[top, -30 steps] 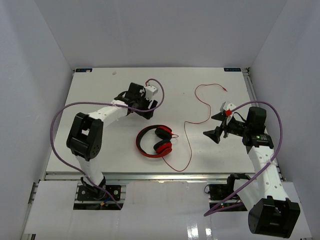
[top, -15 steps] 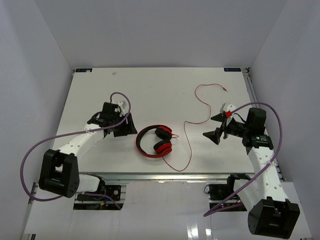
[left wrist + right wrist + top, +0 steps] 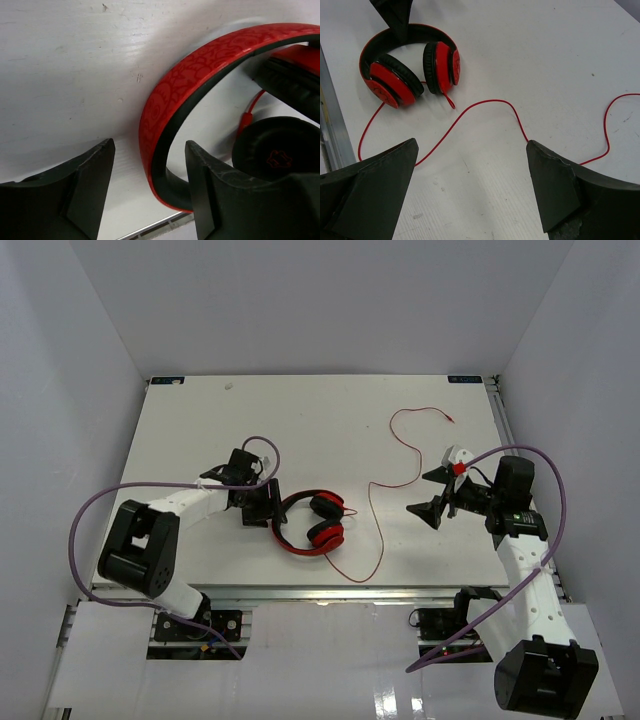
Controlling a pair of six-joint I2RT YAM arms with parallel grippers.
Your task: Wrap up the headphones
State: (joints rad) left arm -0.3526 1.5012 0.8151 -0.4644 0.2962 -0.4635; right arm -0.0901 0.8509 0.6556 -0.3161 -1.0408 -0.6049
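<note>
Headphones (image 3: 200, 65) between fingers of left gripper (image 3: 150, 150)

The right gripper (image 3: 472, 145) is spread wide, one black finger (image 3: 375, 192) filling the lower left corner and the other the lower right. On the white table (image 3: 535, 55), the headphones (image 3: 402, 32) lie in the upper left with both cups side by side inside the headband. The left gripper's finger (image 3: 395, 12) pokes in from the top edge, its tip at the headband. The cable (image 3: 487, 101) drops from the cups toward a metal rail (image 3: 330, 125) at the left edge. It then arcs across the middle and loops out at the right edge.
</note>
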